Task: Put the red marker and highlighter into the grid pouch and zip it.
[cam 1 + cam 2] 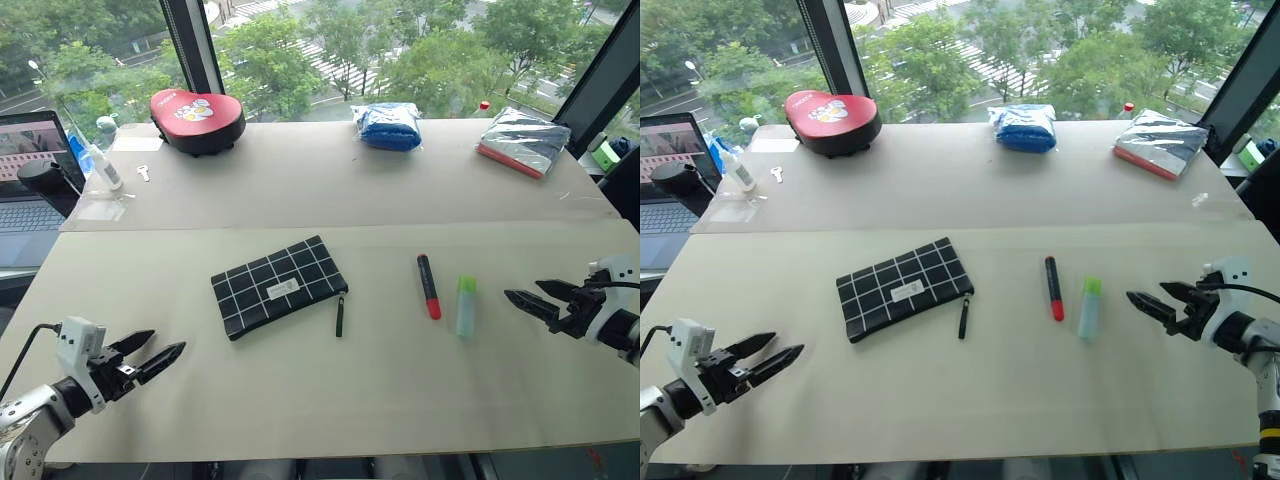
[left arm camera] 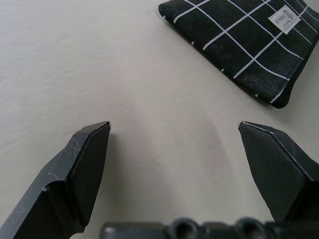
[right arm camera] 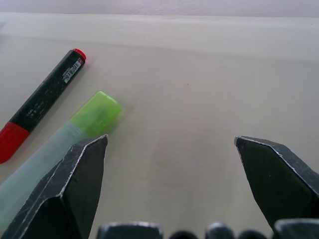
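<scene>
The grid pouch (image 1: 278, 287), black with white lines and a small white label, lies flat at the table's middle-left, its zipper strap (image 1: 340, 316) trailing off its right end. The red marker (image 1: 428, 286), part black and part red, lies to the pouch's right. The pale green highlighter (image 1: 466, 305) lies just beyond it, roughly parallel. My left gripper (image 1: 168, 342) hovers open and empty near the front left edge, pointing toward the pouch (image 2: 249, 45). My right gripper (image 1: 522, 290) is open and empty at the right, a short gap from the highlighter (image 3: 75, 129) and marker (image 3: 45, 99).
A red heart-shaped case (image 1: 197, 120), a blue packet (image 1: 388, 126) and a silver packet (image 1: 523, 140) line the table's far edge. A laptop (image 1: 25, 190) and a small bottle (image 1: 105, 165) stand at the far left.
</scene>
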Tool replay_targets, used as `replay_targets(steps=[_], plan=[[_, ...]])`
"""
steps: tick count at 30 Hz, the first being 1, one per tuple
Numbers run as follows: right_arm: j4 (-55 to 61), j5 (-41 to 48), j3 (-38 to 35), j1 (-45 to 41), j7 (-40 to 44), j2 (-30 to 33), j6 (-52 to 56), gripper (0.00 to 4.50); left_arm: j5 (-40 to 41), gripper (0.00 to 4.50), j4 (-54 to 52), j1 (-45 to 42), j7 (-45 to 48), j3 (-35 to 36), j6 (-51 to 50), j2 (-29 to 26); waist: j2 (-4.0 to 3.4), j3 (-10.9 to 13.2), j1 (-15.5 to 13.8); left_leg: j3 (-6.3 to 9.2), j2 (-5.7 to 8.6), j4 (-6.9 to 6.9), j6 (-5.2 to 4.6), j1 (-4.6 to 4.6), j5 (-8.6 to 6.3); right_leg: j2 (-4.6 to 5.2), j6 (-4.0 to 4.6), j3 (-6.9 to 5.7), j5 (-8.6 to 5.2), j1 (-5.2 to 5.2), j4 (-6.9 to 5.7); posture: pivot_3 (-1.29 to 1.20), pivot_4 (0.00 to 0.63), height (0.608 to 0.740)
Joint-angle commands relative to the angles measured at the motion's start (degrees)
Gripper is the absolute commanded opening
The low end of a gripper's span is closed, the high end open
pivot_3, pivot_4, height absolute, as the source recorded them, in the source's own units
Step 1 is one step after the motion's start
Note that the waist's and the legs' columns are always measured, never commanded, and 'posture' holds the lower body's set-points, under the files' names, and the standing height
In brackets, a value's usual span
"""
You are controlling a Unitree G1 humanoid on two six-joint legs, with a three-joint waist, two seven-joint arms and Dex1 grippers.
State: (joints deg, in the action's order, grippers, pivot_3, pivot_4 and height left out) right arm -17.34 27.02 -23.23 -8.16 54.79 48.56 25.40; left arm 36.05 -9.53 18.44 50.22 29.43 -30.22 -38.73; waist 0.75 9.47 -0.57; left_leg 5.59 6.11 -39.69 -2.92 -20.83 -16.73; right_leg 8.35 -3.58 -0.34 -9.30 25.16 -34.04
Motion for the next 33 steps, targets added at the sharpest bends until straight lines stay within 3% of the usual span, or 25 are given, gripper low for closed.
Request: replay_targets(steps=[1, 8, 10, 13, 14, 15, 20, 22, 30, 33], plan=[[1.0, 0.2, -1.5, 0.4, 0.0, 0.4, -1.1, 4.5, 0.4, 4.42, -0.3, -1.1, 0.7, 0.6, -0.1, -1.4, 0.0, 0.0, 0.0, 0.0, 0.0, 0.0, 0.0, 0.0, 0.0, 0.0, 0.0, 0.0, 0.0, 0.0, 0.0, 0.0, 0.15, 0.74], [2.1, 1.0, -1.6, -0.3, 0.0, 0.5, -0.3, 4.5, 1.5, 4.42, 6.7, -6.9, 10.4, -0.7, 3.1, -3.9, -0.01, 0.0, 0.0, 0.0, 0.0, -0.01, 0.01, 0.01, 0.01, -0.01, 0.01, -0.01, 0.0, 0.0, -0.03, 0.0, 0.15, 0.74], [2.5, 2.2, -2.1, -1.5, -0.2, 0.3, 0.7, 4.1, -3.9, 4.5, 9.7, -7.9, 13.7, -2.5, 12.6, -4.8, -0.02, 0.0, 0.1, 0.0, 0.0, 0.0, 0.02, 0.01, 0.02, -0.03, 0.01, -0.02, 0.0, 0.01, -0.03, 0.0, 0.15, 0.74], [4.5, 4.3, -2.2, -3.3, 0.0, 0.2, 2.5, 3.31, -13.1, 4.5, 15.1, -8.7, 16.8, -5.6, 29.0, -7.0, -0.02, 0.0, 0.4, -0.04, -0.01, 0.01, 0.13, 0.02, 0.06, -0.02, 0.11, -0.01, 0.03, 0.03, 0.0, 0.0, 0.15, 0.74], [5.5, 4.7, -1.7, -3.9, 0.1, 0.1, 3.2, 2.78, -15.1, 4.5, 16.8, -9.1, 17.6, -6.4, 33.1, -7.7, -0.02, 0.0, 0.5, -0.08, -0.02, 0.02, 0.13, 0.01, 0.04, -0.02, 0.15, 0.01, 0.04, 0.05, 0.01, 0.0, 0.15, 0.74], [6.1, 4.9, -1.4, -4.3, 0.1, 0.1, 3.7, 2.6, -16.3, 4.5, 18.0, -9.5, 18.2, -7.0, 35.9, -8.2, -0.02, 0.0, 0.5, -0.08, -0.03, 0.02, 0.1, 0.0, 0.02, -0.02, 0.17, 0.02, 0.04, 0.06, 0.02, 0.0, 0.15, 0.74], [11.8, 5.9, 1.9, -7.0, 0.2, -1.3, 5.7, 0.75, -19.3, 4.5, 22.5, -12.8, 19.6, -8.4, 46.1, -10.0, -0.02, 0.0, 0.3, -0.08, -0.05, 0.01, 0.0, -0.02, -0.05, -0.02, 0.18, -0.01, 0.04, 0.08, 0.02, 0.0, 0.15, 0.74], [16.8, 6.8, 6.9, -10.9, 0.8, -3.8, 7.2, 0.1, -21.4, 4.5, 23.6, -14.8, 19.9, -9.6, 50.8, -11.1, -0.02, 0.0, 0.3, -0.08, -0.05, 0.01, 0.0, -0.02, -0.05, -0.02, 0.18, -0.01, 0.04, 0.09, 0.02, 0.0, 0.15, 0.74], [20.4, -1.9, 27.5, -23.2, 0.7, -12.3, 5.9, 0.02, -24.0, 4.5, 23.1, -18.0, 20.7, -13.6, 60.4, -13.2, -0.03, 0.0, 1.0, -0.07, -0.06, -0.01, 0.37, -0.07, 0.09, -0.03, 0.21, -0.18, 0.07, 0.23, -0.02, 0.0, 0.15, 0.74], [18.4, -6.4, 32.9, -27.5, -0.1, -16.0, 3.9, 0.02, -24.3, 4.5, 20.6, -17.4, 20.4, -15.1, 60.7, -13.8, -0.02, 0.0, 1.3, -0.16, -0.02, -0.06, 0.4, -0.46, 0.08, 0.0, 0.23, -0.18, 0.08, 0.78, -0.06, 0.0, 0.15, 0.74]])
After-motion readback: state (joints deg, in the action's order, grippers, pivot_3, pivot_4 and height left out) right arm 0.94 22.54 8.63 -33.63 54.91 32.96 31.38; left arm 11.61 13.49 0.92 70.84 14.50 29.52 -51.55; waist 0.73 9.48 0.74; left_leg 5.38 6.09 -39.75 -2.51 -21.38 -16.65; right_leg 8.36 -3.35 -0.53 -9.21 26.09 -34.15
